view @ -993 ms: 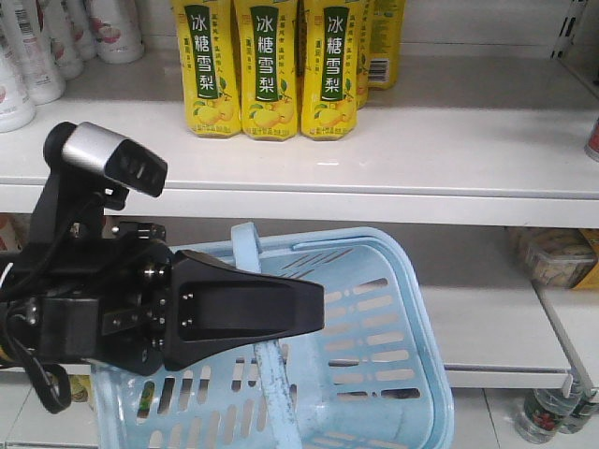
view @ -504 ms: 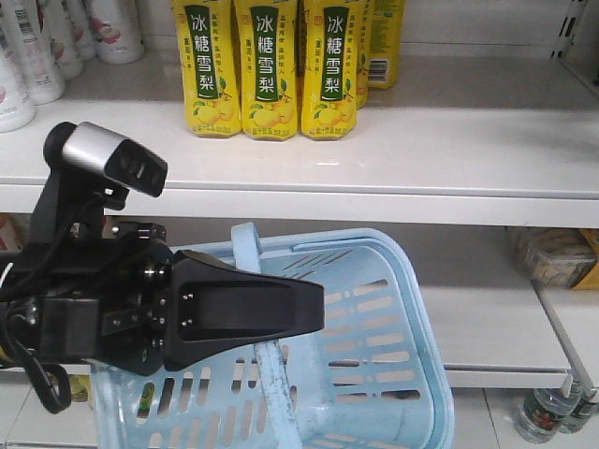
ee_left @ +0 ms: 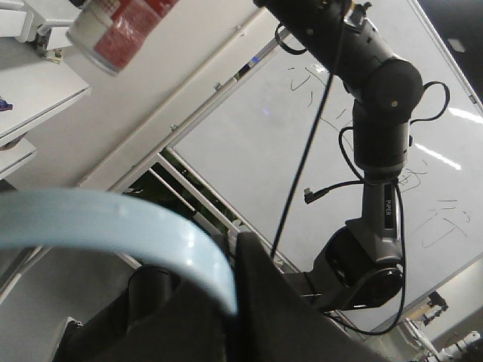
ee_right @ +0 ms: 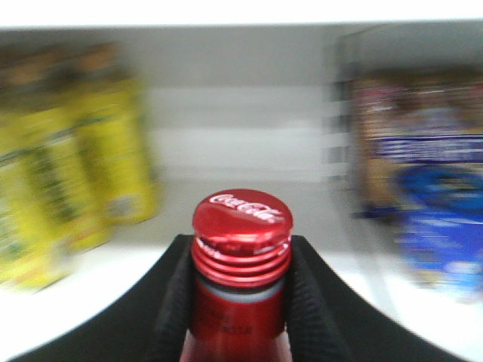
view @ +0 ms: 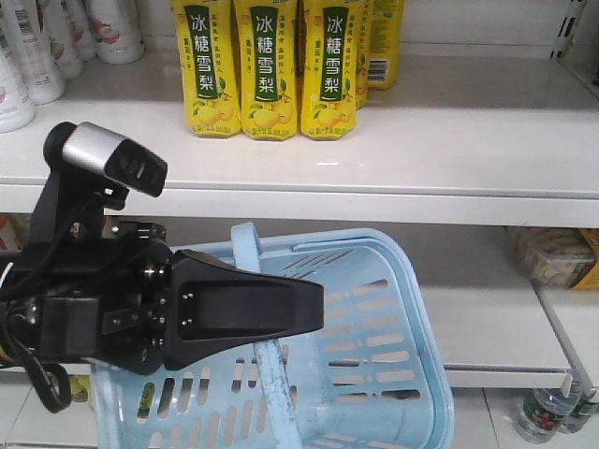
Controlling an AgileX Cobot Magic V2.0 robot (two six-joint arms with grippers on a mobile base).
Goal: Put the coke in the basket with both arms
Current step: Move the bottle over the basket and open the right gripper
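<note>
- The right jaws are closed narrowly on the neck of the coke bottle [ee_right: 241,226], touching it on both sides just under the red cap. The bottle stands upright.
- The left arm [view: 84,309] has its jaws lying across the handle [view: 245,245] of the basket [view: 328,243]. They look clamped on it, though the side-on view hides the gap.
- The basket hangs tilted, its open side facing the camera.
- Behind and above the basket, yellow bottles [view: 265,65] stand on a white shelf [view: 421,150].

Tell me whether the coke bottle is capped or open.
Capped: a red Coca-Cola cap tops the bottle, which the right gripper clamps.
</note>
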